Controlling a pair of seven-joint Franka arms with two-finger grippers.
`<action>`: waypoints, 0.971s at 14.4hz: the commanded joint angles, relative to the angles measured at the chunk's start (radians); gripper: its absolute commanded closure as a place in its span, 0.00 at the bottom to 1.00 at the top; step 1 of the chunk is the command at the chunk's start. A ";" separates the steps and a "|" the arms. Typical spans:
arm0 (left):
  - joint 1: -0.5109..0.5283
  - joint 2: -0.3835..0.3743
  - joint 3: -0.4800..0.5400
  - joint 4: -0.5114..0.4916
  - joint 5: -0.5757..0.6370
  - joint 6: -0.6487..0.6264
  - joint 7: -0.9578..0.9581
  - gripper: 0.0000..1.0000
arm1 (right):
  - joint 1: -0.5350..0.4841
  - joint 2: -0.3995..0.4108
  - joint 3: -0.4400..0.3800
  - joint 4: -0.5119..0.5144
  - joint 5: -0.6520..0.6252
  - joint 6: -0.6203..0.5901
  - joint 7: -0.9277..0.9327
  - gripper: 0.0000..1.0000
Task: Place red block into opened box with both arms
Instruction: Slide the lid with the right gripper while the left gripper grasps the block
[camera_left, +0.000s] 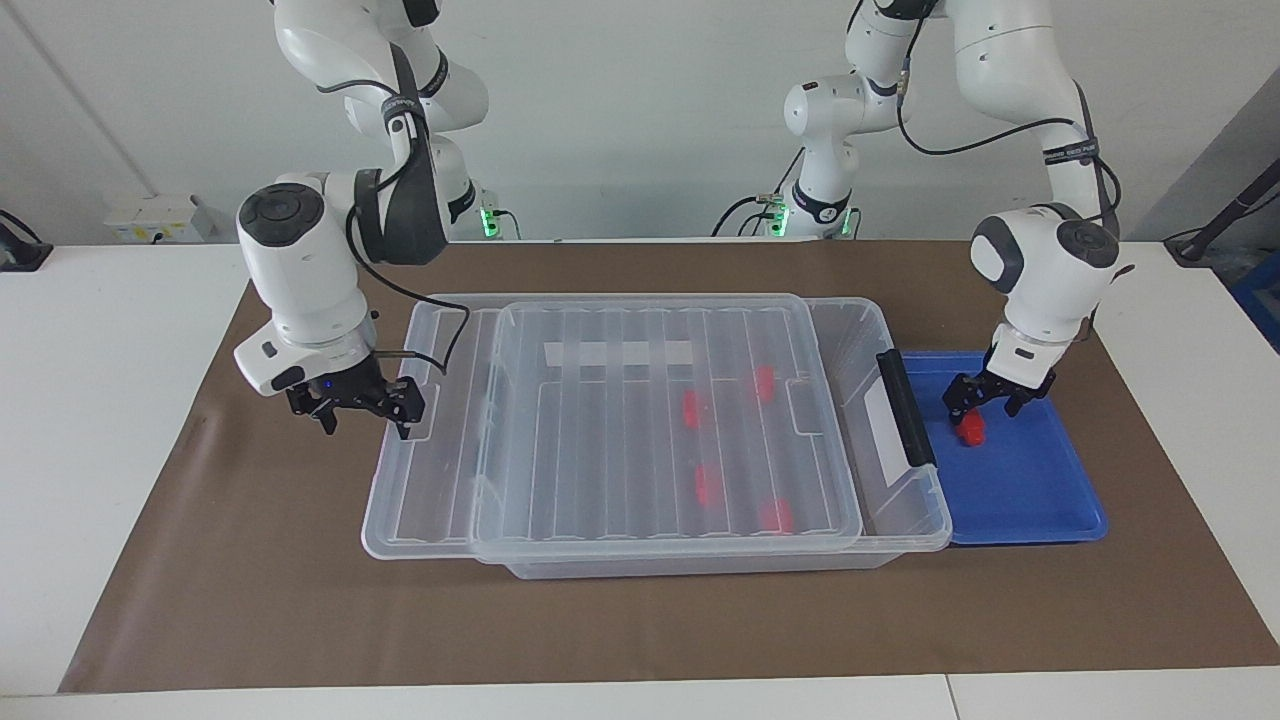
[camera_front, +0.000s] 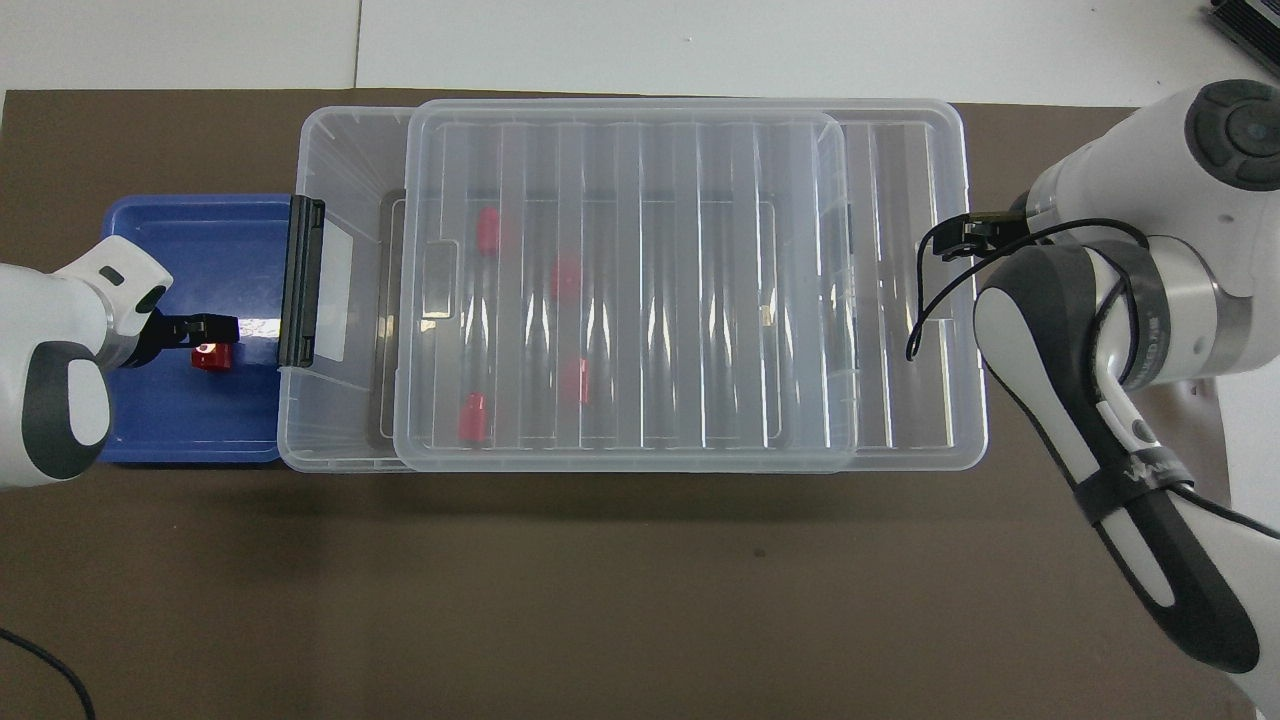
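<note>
The red block (camera_left: 968, 431) (camera_front: 208, 359) lies in a blue tray (camera_left: 1030, 500) (camera_front: 160, 430) beside the box's latch end. My left gripper (camera_left: 981, 404) (camera_front: 214, 334) hangs low over it, open, its fingers still above the block. The box (camera_left: 900, 500) (camera_front: 335, 440) is a clear bin with a ribbed lid (camera_left: 640, 430) (camera_front: 640, 290). The lid sits shifted toward the right arm's end, which leaves a strip of the box by the black latch (camera_left: 905, 405) uncovered. My right gripper (camera_left: 365, 415) is open at the lid's overhanging rim, one finger against it. The overhead view shows this gripper beside its arm.
Several other red blocks (camera_left: 692, 408) lie in the box under the lid. A brown mat (camera_left: 640, 620) covers the table. The bases of my two arms (camera_left: 830, 130) stand at the robots' edge.
</note>
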 joint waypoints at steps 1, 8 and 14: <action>0.009 0.017 -0.002 -0.003 -0.006 0.025 0.021 0.00 | -0.030 -0.011 0.006 -0.009 -0.045 -0.030 -0.031 0.00; 0.010 0.040 -0.002 -0.006 -0.006 0.042 0.019 0.25 | -0.076 -0.019 0.005 -0.003 -0.086 -0.071 -0.039 0.00; 0.010 0.039 -0.004 -0.005 -0.006 0.019 0.010 0.94 | -0.090 -0.037 0.000 0.002 -0.120 -0.114 -0.041 0.00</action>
